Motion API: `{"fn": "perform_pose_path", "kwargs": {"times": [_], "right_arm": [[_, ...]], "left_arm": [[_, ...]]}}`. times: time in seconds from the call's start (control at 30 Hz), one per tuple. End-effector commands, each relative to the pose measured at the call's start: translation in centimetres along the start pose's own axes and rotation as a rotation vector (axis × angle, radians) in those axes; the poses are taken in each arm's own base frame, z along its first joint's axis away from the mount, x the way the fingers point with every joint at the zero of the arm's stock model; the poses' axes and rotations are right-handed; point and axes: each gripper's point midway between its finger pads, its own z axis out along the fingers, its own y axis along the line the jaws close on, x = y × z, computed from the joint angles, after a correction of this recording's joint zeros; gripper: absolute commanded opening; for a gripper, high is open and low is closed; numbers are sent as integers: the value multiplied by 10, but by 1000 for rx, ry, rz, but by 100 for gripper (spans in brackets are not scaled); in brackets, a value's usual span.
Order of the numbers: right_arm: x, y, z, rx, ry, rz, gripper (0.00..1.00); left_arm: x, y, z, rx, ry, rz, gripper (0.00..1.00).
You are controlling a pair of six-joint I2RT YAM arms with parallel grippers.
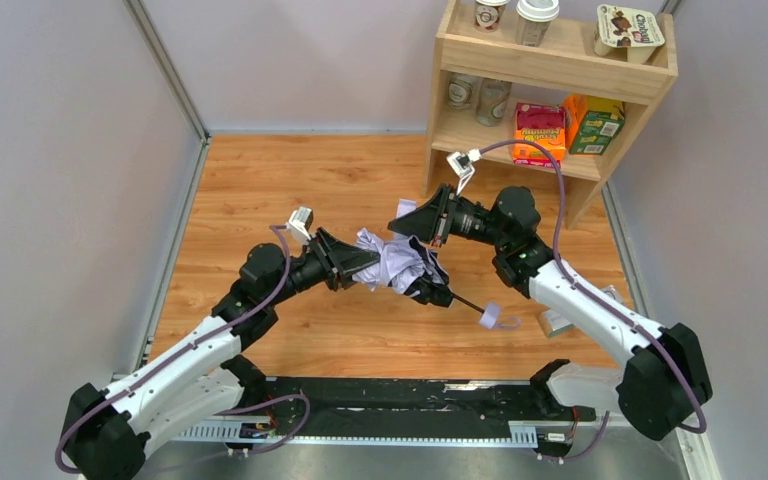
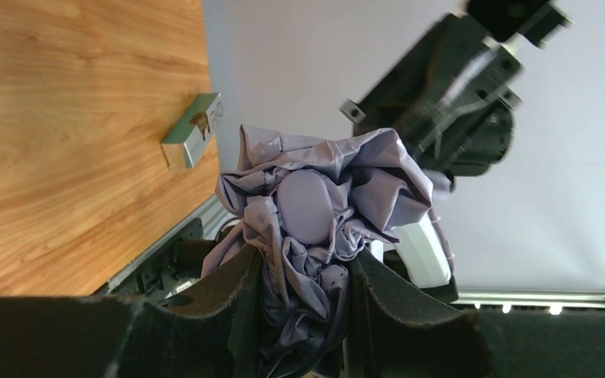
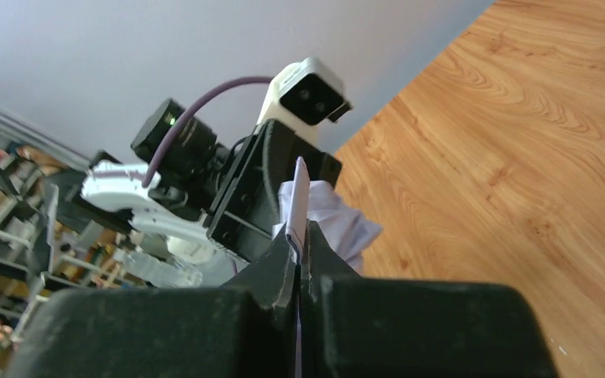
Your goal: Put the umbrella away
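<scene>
The umbrella (image 1: 396, 260) is a crumpled pale lavender bundle held above the wooden table between both arms. My left gripper (image 1: 362, 266) is shut on its bunched fabric; in the left wrist view the cloth (image 2: 315, 197) fills the gap between the fingers (image 2: 228, 295). My right gripper (image 1: 412, 220) is shut on the thin flat strap tab (image 3: 299, 197), which stands edge-on between the jaws (image 3: 299, 252). A slim black shaft (image 1: 465, 303) sticks out toward the front right and ends in a lavender loop (image 1: 497, 318).
A wooden shelf (image 1: 560, 75) stands at the back right with cups, jars and colourful boxes (image 1: 540, 132). A small grey-green block (image 1: 558, 322) lies on the table by the right arm. Grey walls close in both sides.
</scene>
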Motion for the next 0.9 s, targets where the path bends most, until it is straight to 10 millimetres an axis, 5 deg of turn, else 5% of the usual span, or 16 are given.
{"fn": "perform_pose_path", "kwargs": {"times": [0.0,0.2,0.43,0.7,0.87], "right_arm": [[-31,70,5,-61,-71,-332,0],[14,96,10,-83,69,-424,0],[78,85,8,-61,226,-488,0],[154,27,2,57,399,-454,0],[152,12,5,106,311,-447,0]], "left_arm": [[26,56,-1,-248,143,-68,0],[20,81,3,-457,122,-135,0],[12,105,3,-589,51,-267,0],[7,153,7,-729,71,-290,0],[3,207,7,-835,40,-305,0]]}}
